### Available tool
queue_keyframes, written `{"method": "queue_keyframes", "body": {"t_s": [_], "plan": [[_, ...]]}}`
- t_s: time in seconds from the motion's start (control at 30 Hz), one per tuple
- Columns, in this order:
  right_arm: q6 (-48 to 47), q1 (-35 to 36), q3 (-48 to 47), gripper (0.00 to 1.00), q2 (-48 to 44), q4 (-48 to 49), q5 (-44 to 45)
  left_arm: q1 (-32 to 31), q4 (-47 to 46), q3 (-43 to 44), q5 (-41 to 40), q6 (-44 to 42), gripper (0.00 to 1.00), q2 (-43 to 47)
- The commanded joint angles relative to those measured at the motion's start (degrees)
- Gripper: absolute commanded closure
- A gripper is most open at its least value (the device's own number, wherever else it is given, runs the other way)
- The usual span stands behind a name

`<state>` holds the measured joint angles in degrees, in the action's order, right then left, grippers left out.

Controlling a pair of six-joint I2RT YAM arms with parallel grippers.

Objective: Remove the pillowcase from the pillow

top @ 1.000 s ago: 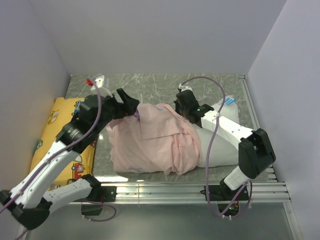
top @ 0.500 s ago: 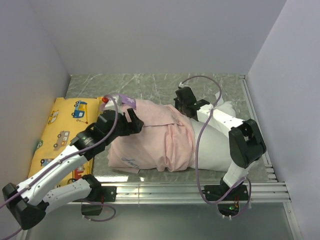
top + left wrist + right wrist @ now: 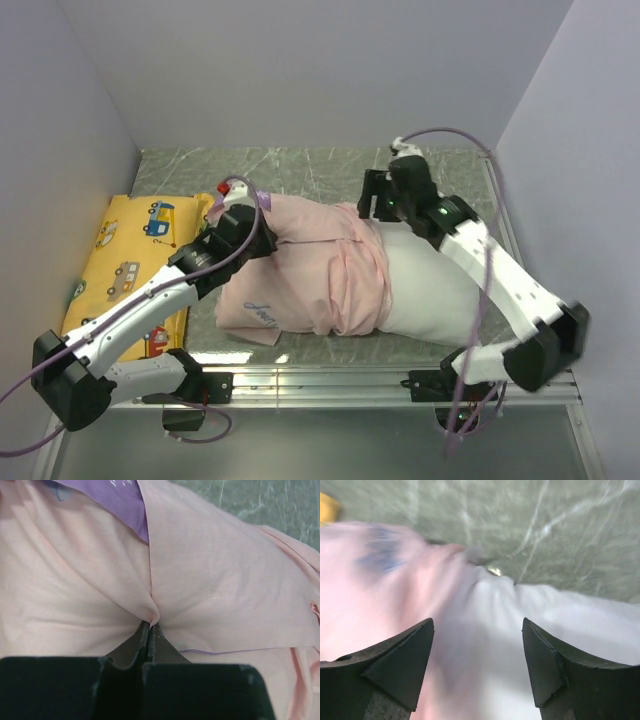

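Observation:
The pale pink pillowcase (image 3: 310, 275) lies bunched over the left half of the white pillow (image 3: 440, 290), whose right part is bare. My left gripper (image 3: 258, 240) sits at the cover's upper left, shut on a pinch of the pink pillowcase (image 3: 210, 580); the fabric puckers at its fingertips (image 3: 150, 627), and a purple patch (image 3: 120, 500) shows above. My right gripper (image 3: 378, 205) hovers over the pillow's far edge, open, nothing between its fingers (image 3: 405, 660). Below it lie the pillow (image 3: 530, 630) and the pillowcase's edge (image 3: 385, 580).
A yellow vehicle-print pillow (image 3: 125, 270) lies along the left wall. Grey walls close in the marbled tabletop (image 3: 300, 175) on three sides. A metal rail (image 3: 380, 375) runs along the near edge between the arm bases.
My left gripper has come down onto the pillowcase and shut on a fold. My right gripper has let go, opened and lifted back to the right. The pillowcase still covers the left part of the pillow.

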<state>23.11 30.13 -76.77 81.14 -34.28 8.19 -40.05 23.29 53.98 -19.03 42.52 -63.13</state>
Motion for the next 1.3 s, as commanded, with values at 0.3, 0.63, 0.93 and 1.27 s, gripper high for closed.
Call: {"method": "queue_keyframes", "body": {"t_s": [0.3,0.63,0.93,1.27], "plan": [[10.8,0.2,31.1,0.08,-37.9,0.4,9.6,9.9,-4.5,5.6,4.2,-3.4,1.00,-5.7],[9.4,-1.9,35.9,0.69,-20.8,10.6,6.5,10.7,-3.5,9.7,5.5,-5.1,0.99,-8.1],[7.6,-18.5,34.1,1.00,-29.1,7.6,3.4,34.7,2.2,19.8,14.7,-6.8,0.99,-8.4],[5.2,-26.0,34.4,1.00,-33.7,6.6,-3.1,47.4,-6.8,15.3,33.5,-3.7,0.99,-12.4]]}}
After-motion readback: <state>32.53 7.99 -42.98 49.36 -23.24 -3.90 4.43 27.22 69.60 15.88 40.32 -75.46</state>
